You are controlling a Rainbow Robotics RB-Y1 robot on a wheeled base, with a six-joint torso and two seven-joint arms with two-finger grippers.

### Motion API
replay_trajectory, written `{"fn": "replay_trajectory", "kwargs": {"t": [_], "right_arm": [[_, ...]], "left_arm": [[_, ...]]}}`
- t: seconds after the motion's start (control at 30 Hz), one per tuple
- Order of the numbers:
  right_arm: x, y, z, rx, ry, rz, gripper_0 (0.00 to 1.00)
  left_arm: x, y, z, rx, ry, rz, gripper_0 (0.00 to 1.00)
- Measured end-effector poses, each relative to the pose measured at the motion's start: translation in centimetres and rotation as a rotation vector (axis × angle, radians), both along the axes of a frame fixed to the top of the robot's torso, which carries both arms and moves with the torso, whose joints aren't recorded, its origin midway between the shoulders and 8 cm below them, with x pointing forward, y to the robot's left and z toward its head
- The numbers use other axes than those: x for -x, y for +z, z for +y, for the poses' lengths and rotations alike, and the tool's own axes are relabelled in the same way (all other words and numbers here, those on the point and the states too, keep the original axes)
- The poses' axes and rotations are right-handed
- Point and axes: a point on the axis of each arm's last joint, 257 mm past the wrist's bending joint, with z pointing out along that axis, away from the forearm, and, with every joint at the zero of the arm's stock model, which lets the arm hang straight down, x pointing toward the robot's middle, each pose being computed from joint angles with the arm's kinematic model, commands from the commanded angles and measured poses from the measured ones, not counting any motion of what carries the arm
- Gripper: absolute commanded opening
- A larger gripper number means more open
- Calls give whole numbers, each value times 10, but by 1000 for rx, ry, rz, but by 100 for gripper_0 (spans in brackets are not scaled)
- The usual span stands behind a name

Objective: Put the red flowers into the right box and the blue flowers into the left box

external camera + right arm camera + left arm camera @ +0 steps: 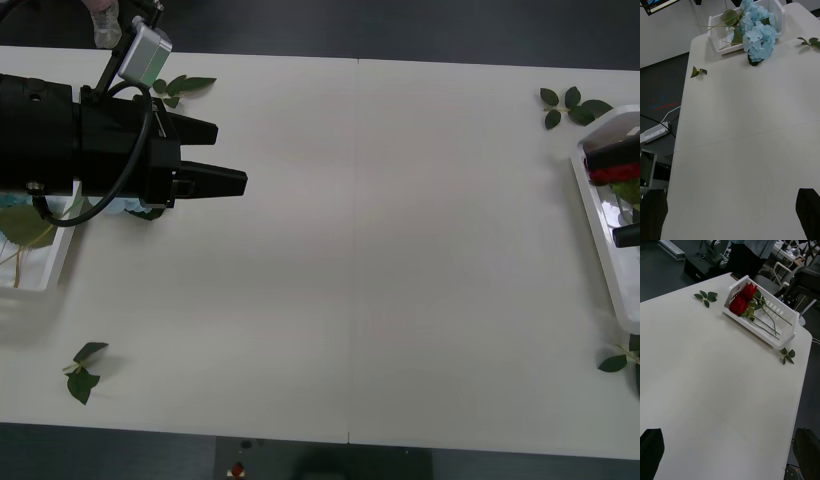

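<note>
My left gripper [230,160] empty with fingers spread, just beside the left box [45,275], blue flowers [758,35] in it, red flowers [743,300] in the right box [763,335].

On my table [350,250]: roses [743,300] lying in the right tray [786,339], hydrangeas [758,35] in the left tray [717,33] spilling over its inner rim, left gripper [205,157] beside that tray, and leaf sprigs [82,372] near each corner.
</note>
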Motion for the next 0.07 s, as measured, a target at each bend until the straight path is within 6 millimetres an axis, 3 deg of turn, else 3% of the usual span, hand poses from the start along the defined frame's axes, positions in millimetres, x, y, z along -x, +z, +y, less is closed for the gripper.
{"fn": "replay_trajectory", "kwargs": {"t": [0.07], "right_arm": [[0,0,0,0,0,0,100]], "left_arm": [[0,0,0,0,0,0,100]]}}
